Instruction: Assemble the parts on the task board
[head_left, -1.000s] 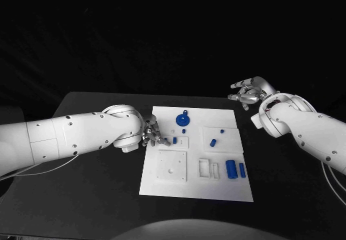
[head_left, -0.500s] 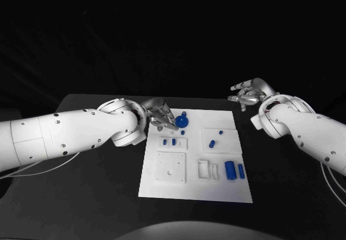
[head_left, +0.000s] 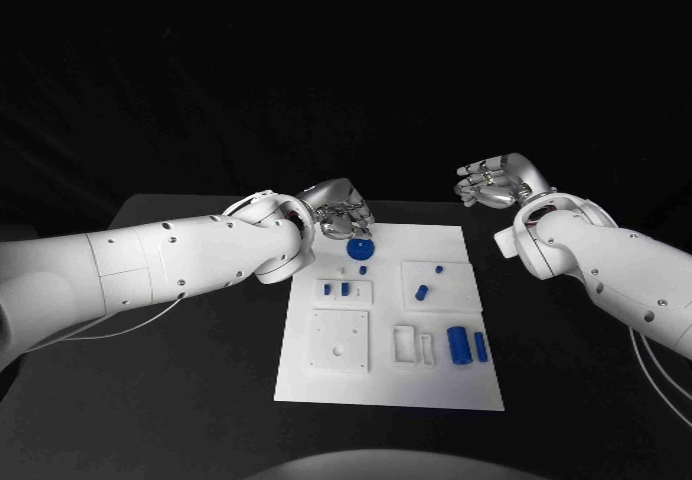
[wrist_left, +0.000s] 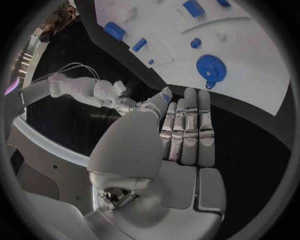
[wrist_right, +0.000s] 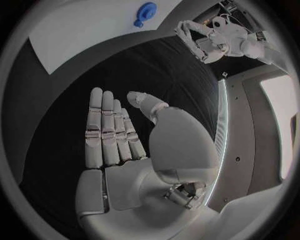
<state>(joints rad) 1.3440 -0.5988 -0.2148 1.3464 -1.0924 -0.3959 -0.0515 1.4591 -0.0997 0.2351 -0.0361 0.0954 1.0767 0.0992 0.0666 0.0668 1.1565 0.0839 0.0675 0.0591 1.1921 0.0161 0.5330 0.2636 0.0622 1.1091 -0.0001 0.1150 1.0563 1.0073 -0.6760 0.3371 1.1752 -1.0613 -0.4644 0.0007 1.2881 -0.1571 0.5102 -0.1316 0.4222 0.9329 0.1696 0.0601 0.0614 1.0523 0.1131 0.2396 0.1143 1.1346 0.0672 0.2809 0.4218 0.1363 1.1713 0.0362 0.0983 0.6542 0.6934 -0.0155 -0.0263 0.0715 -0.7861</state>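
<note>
Left hand (head_left: 340, 214) above far-left corner of white board (head_left: 389, 385), empty, fingers straight and side by side, nothing between them (wrist_left: 187, 125). Blue gear (head_left: 361, 246) on board just beneath hand, far edge hidden by fingertips in head view; whole gear visible in left wrist view (wrist_left: 209, 67). Right hand (head_left: 495, 183) over black table (head_left: 173, 380) beyond board's far-right corner, flat, holding nothing (wrist_right: 112, 130). Small blue pegs (head_left: 336, 289), blue cylinder (head_left: 460, 343) in board recesses; peg shapes hard to resolve.

Left robot hand (head_left: 340, 211) above task board's (head_left: 389, 385) gear (head_left: 359, 247)
</note>
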